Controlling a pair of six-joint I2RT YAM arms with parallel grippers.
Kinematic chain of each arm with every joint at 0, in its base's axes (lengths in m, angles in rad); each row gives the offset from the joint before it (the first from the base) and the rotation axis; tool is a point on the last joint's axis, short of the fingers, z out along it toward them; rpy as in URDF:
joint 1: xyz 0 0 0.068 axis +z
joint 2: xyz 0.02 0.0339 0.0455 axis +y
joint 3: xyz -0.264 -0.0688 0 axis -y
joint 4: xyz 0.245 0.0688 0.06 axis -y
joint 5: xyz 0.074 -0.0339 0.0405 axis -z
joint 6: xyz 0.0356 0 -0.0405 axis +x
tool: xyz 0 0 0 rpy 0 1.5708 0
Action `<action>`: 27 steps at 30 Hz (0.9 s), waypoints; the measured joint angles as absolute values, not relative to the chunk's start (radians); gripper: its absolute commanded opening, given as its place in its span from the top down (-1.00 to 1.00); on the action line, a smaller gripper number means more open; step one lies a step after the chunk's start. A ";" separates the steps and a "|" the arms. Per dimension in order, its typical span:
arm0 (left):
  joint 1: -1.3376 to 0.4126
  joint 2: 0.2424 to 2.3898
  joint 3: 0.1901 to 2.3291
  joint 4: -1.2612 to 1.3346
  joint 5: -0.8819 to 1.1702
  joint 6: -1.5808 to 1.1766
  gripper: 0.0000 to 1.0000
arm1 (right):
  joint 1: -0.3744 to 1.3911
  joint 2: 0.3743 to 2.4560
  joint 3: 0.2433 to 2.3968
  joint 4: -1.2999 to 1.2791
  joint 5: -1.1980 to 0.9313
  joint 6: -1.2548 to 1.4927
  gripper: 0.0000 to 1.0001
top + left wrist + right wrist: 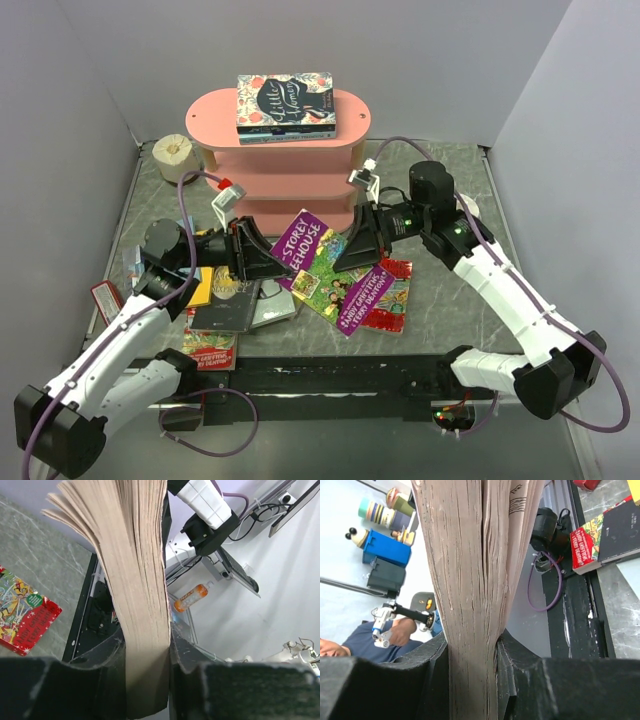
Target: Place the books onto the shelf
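Wrist views: left end effector (146,655) and right end effector (472,655) each pinch the purple book (318,265) by its page edges. Top view alone: both arms bent inward, book tilted at centre frame; shelf (215,115) beyond, upper centre.

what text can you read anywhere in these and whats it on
"Little Women": cover of the floral book on the top board of the pink shelf.
"-STOREY" above "EEHOUSE": cover of the purple book; the start of the second word is hidden.
Too small or blurred to read: the red book's spine, the orange bottle's label.
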State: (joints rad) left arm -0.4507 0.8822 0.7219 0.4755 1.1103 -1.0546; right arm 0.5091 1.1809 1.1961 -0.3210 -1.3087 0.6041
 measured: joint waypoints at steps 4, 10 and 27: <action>-0.451 0.890 0.735 0.472 1.103 -1.060 0.97 | 0.508 1.182 1.228 -0.368 -1.299 0.581 0.04; -0.452 0.876 0.845 0.353 0.984 -1.024 0.97 | 0.506 1.176 1.414 -0.505 -1.059 0.518 -0.43; -0.270 1.340 1.765 0.054 0.466 -0.937 0.98 | 0.497 1.016 1.550 -0.370 -0.274 0.574 -0.44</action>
